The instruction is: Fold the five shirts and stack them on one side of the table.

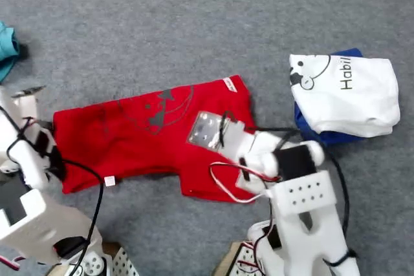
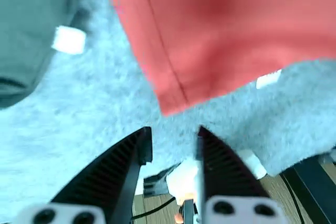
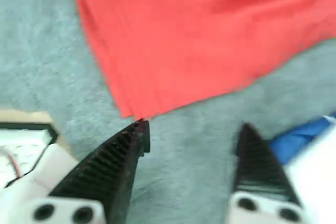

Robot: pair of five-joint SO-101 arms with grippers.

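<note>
A red shirt [image 1: 142, 134] lies partly folded across the middle of the grey table. My right gripper [image 3: 191, 129] is open well above the table, with one fingertip [image 3: 137, 129] over a corner of the red shirt [image 3: 199, 35]. In the high view the right gripper [image 1: 217, 137] hovers over the shirt's right part. My left gripper [image 2: 173, 132] is open, a short way from a corner of the red shirt [image 2: 220, 30], and holds nothing. It sits at the shirt's left end [image 1: 46, 148]. A folded white shirt [image 1: 346, 95] rests on a blue shirt [image 1: 326, 135] at the right.
A teal shirt [image 1: 6, 46] lies at the table's far left edge. A dark grey-green cloth [image 2: 31, 30] with a white tag lies near the left gripper. Both arm bases stand along the near edge. The far edge of the table [image 1: 194, 30] is bare carpet.
</note>
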